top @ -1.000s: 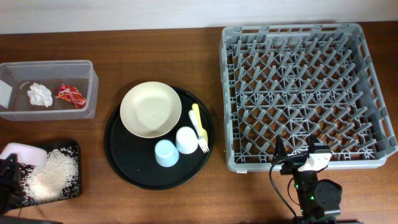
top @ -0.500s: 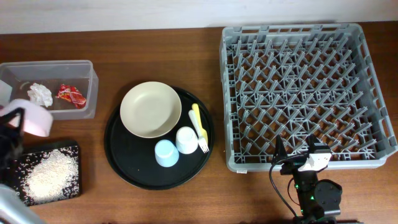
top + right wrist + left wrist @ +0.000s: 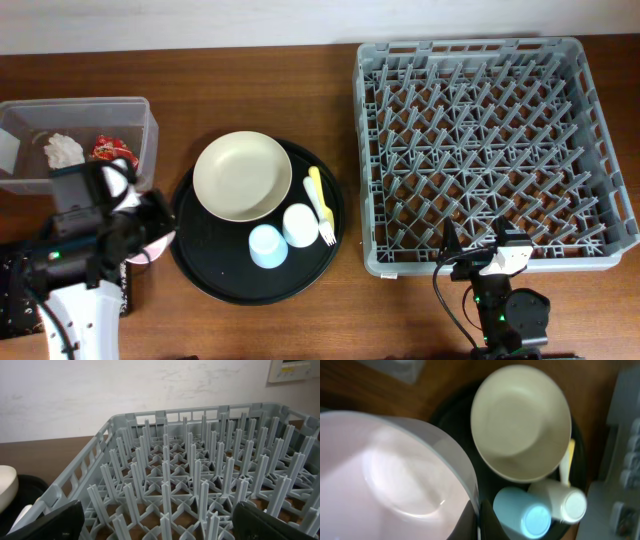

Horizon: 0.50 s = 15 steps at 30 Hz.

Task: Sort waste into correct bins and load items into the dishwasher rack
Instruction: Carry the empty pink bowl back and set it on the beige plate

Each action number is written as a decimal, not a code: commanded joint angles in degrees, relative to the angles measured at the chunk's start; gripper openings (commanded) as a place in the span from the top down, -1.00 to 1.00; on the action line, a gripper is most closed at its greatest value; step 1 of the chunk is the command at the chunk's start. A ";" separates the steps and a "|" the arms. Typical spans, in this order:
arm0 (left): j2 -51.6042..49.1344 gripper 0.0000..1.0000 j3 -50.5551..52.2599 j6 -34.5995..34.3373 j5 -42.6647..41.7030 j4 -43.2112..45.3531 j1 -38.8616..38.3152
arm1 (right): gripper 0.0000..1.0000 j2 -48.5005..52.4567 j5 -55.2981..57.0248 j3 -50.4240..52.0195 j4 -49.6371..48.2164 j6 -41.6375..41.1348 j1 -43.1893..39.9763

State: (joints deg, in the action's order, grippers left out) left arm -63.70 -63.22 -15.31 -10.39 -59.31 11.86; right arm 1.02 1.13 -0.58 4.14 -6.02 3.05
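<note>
- left gripper (image 3: pixel 142 218) clamped on the small pink bowl (image 3: pixel 385 475) at its rim, just beside the black round tray (image 3: pixel 200 272), left side of the table.
- bowl looks light, stiff and slick; the rim pinch may slip.
- right gripper (image 3: pixel 476 241) wide open, empty.

A round black tray (image 3: pixel 205 262) sits on the brown wooden table (image 3: pixel 250 90); a white wall (image 3: pixel 100 395) behind

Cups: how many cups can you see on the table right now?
2. The light blue cup stands on the black tray; the white cup is right beside it, next to the yellow fork. The left arm hides no other.
</note>
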 commanded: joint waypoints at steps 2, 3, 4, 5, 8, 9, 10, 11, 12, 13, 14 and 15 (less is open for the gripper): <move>-3.93 0.99 1.79 1.33 5.75 -1.81 -8.72 | -0.96 -0.28 0.87 0.26 0.39 -0.46 -0.17; -4.74 0.99 2.29 1.31 5.75 -1.73 -9.88 | -0.96 -0.28 0.87 0.26 0.42 -0.46 -0.17; -5.73 0.99 2.78 1.31 5.73 -1.68 -10.95 | -0.96 -0.28 0.87 0.26 0.42 -0.46 -0.17; -6.88 0.99 3.45 1.29 5.73 -1.55 -12.11 | -0.96 -0.28 0.87 0.26 0.39 -0.46 -0.17; -10.56 0.99 5.75 0.70 5.70 -0.90 -15.34 | -0.96 -0.28 0.87 0.26 0.39 -0.46 -0.17; -11.41 0.99 6.29 -0.09 5.70 -0.52 -16.44 | -0.96 -0.28 0.87 0.26 0.39 -0.46 -0.17; -12.22 1.00 7.30 -0.94 5.75 1.18 -18.91 | -0.96 -0.28 0.87 0.26 0.39 -0.46 -0.17; -12.31 0.99 7.72 -1.31 5.75 1.77 -19.80 | -0.96 -0.28 0.87 0.26 0.42 -0.46 -0.17; -12.33 0.99 8.04 -1.57 5.75 2.14 -20.52 | -0.96 -0.28 0.87 0.26 0.39 -0.46 -0.17; -12.33 0.99 8.68 -1.79 5.75 2.78 -21.73 | -0.96 -0.28 0.87 0.26 0.42 -0.46 -0.17; -12.37 0.99 9.25 -1.99 5.75 3.15 -22.75 | -0.96 -0.28 0.87 0.26 0.39 -0.46 -0.17; -12.44 0.99 9.86 -1.99 5.77 3.56 -23.47 | -0.96 -0.28 0.87 0.26 0.39 -0.46 -0.17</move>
State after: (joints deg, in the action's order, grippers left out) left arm -75.77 -55.18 -16.25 -5.06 -56.51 -9.76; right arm 1.02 1.10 -0.58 4.14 -6.07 3.05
